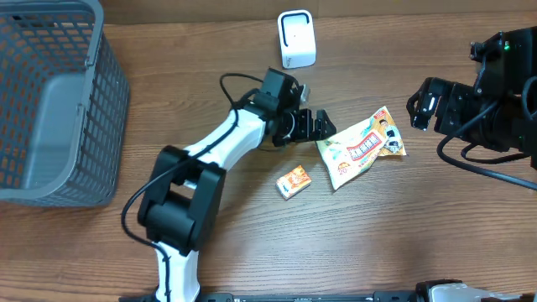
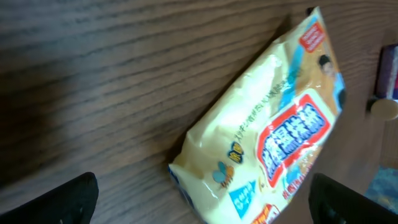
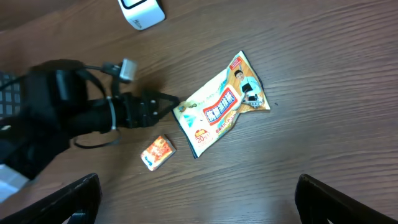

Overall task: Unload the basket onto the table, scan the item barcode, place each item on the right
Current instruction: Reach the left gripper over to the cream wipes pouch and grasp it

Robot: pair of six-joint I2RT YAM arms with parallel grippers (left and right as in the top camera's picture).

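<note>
The left hand (image 1: 325,126), fingers spread wide, sits just beside the packet (image 1: 362,145), a crinkled pale-yellow pouch with a red-framed label and cartoon figure, flat on the worktop (image 1: 403,235); the right hand (image 1: 415,107), equally spread, hangs well apart.

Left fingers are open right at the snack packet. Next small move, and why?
Probably ease the left gripper a little forward over the snack packet and close. Its fingers stand open at the packet's near end, nothing is held yet, and the packet lies flat on the table, well away from the white scanner.
</note>
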